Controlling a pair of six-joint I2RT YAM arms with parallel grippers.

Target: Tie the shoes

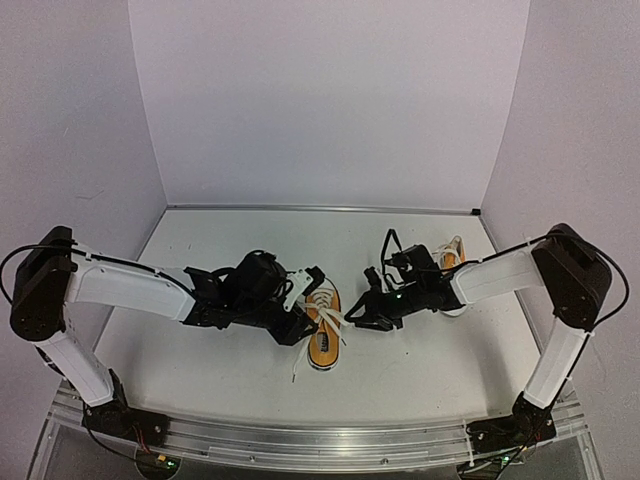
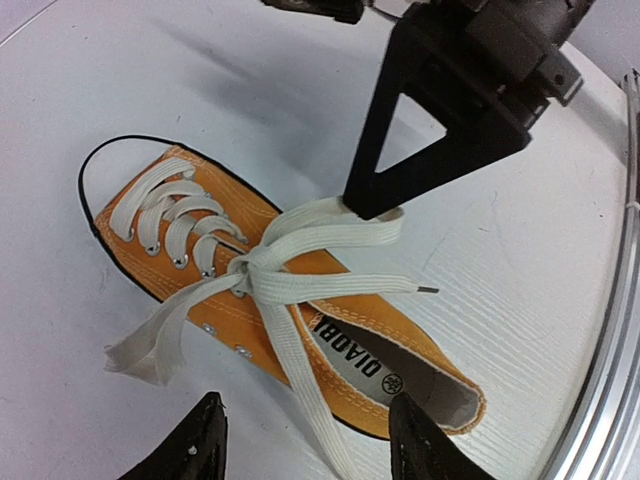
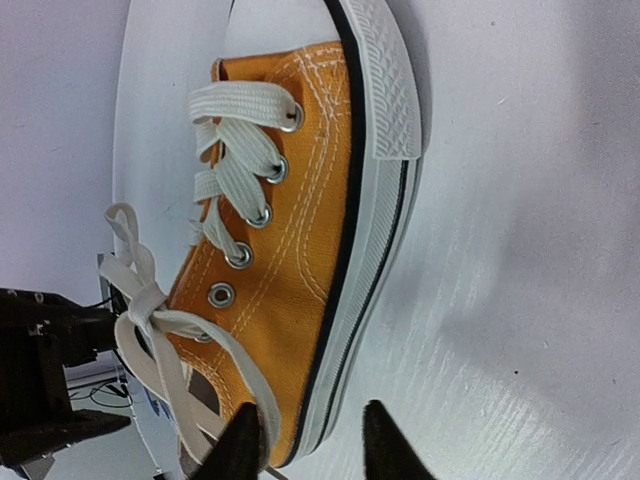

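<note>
Left arm (image 1: pixel 130 285): reaches low from the left; left gripper (image 2: pixel 310 445) hangs over the centre sneaker's (image 1: pixel 322 335) heel end, fingers apart, clamping nothing.
Right arm (image 1: pixel 495 275): reaches in from the right; right gripper (image 3: pixel 305 440) has parted fingers, one tip touching a lace loop.
Centre sneaker: upright mid-table, between the grippers.
Second sneaker (image 1: pixel 452 262): far right, partly behind the right arm.
Edges: walls (image 1: pixel 320 100) on three sides, metal rail (image 1: pixel 320 440) near.
Materials: orange canvas, ribbed white rubber sole, metal eyelets, flat woven laces (image 2: pixel 300 250) in a loose bow, white table (image 1: pixel 200 370).
</note>
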